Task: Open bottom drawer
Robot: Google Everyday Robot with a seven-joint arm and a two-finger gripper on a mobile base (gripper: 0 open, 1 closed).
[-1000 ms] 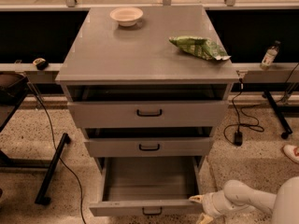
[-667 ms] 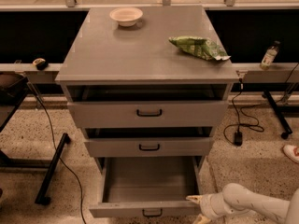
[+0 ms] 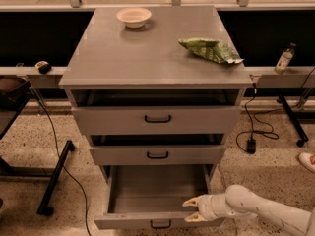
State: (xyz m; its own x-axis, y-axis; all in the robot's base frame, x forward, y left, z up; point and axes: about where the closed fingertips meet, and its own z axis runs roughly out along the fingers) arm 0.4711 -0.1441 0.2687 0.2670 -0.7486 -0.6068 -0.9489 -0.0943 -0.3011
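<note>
The bottom drawer (image 3: pixel 147 220) of the grey cabinet is pulled far out, its inside bare and its black bar handle (image 3: pixel 160 224) at the lower edge of the view. My gripper (image 3: pixel 192 209) reaches in from the lower right on a white arm. Its two pale fingers are spread apart over the drawer's front right corner, one above the inside and one at the front panel's top edge. It holds nothing. The middle drawer (image 3: pixel 157 155) and top drawer (image 3: pixel 157 119) stand slightly out.
A white bowl (image 3: pixel 134 16) and a green snack bag (image 3: pixel 210 49) lie on the cabinet top. A bottle (image 3: pixel 284 58) stands on the right ledge. Cables and a plug (image 3: pixel 251 145) lie on the floor at right; a black stand leg (image 3: pixel 55 176) is at left.
The gripper has shifted a little left and up along the drawer's front right corner. The drawer stays pulled out.
</note>
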